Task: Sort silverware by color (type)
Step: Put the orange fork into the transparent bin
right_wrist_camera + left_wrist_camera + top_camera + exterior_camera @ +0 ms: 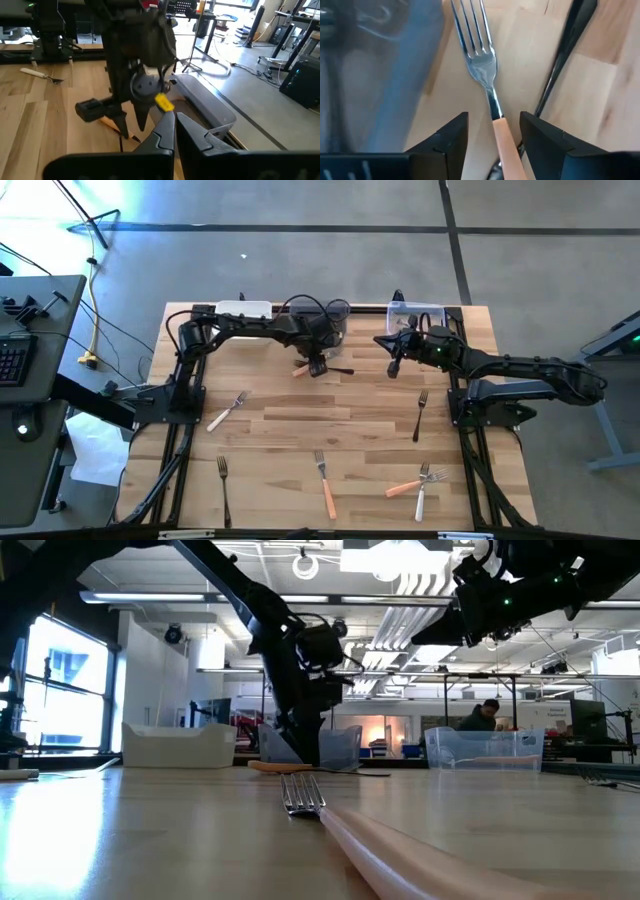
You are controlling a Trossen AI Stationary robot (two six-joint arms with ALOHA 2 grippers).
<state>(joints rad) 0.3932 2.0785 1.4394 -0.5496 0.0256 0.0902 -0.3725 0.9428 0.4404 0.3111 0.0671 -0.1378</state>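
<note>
An orange-handled fork [492,107] lies flat on the table in front of the middle bin, with a black fork [565,50] beside it. My left gripper [318,367] is open and low over the orange fork. Its fingers [452,137] stand on either side of the handle [504,142] with a gap on each side. It also shows in the low view [305,745], down near the table. My right gripper [175,131] is shut and empty, raised above the table in front of the clear bin [415,313].
A white bin [243,309], a dark bin [336,314] and the clear bin stand along the far edge. Other forks lie about: cream-handled [228,412], black [421,415], black [224,488], orange [325,483], and an orange [405,486] and a white one [422,498] crossed.
</note>
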